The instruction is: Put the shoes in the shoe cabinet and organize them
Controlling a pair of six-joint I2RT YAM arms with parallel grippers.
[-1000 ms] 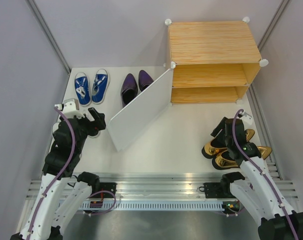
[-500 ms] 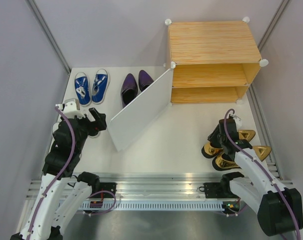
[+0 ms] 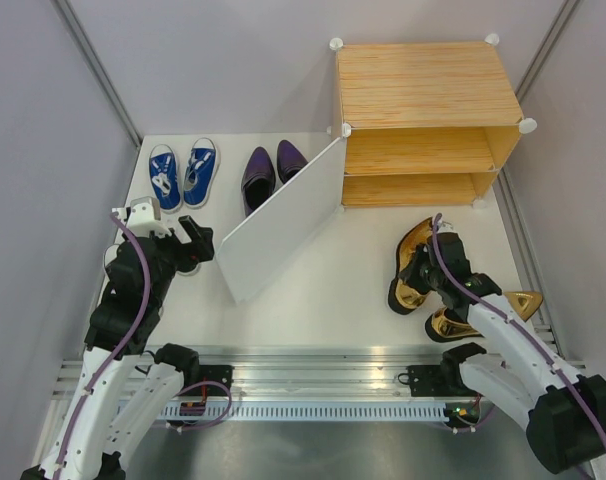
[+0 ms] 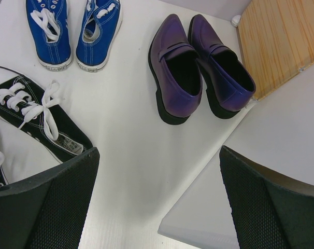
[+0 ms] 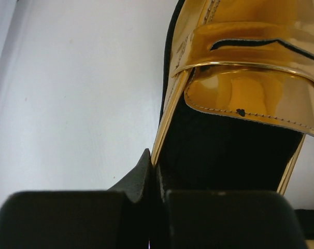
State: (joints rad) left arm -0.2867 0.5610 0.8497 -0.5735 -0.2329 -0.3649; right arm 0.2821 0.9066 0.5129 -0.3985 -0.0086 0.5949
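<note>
Right claw (image 5: pixel 156 199): shut tight on the side rim of a gold shoe (image 3: pixel 411 262), beside the foot opening. The wrist view shows the thin gold edge pinched between the two fingers.
Gold shoe: front right of the table (image 3: pixel 323 290), just in front of the shoe cabinet (image 3: pixel 423 85). Whether the sole is off the table I cannot tell.
Long axis: runs near-to-far, leaning a little right at the far end, so it is roughly square to the cabinet's open front. The strap and toe lie away from the claw.
Direction of travel: the cabinet lies straight beyond the shoe. The lower shelf (image 3: pixel 413 190) is the closest opening, and nothing lies on the table between (a short push forward, by my reckoning).
Nearer arm: the right one, by a long way.
Second gold shoe (image 3: pixel 451 323): just beside the first, on the near side, partly under the right arm.
Door panel (image 3: pixel 283 220): swung open from the cabinet's left front corner, slanting toward the near left. It is well to the left of the held shoe.
Left claw (image 4: pixel 157 207): spread wide and empty, above the black shoes (image 4: pixel 40 122).
Beyond the door: the blue sneakers (image 3: pixel 183 175) and purple dress shoes (image 3: pixel 271 170) sit at the far left, walled off from the right arm.
Likely snag: the cabinet's frame edge, if the toe enters too high or crooked.
</note>
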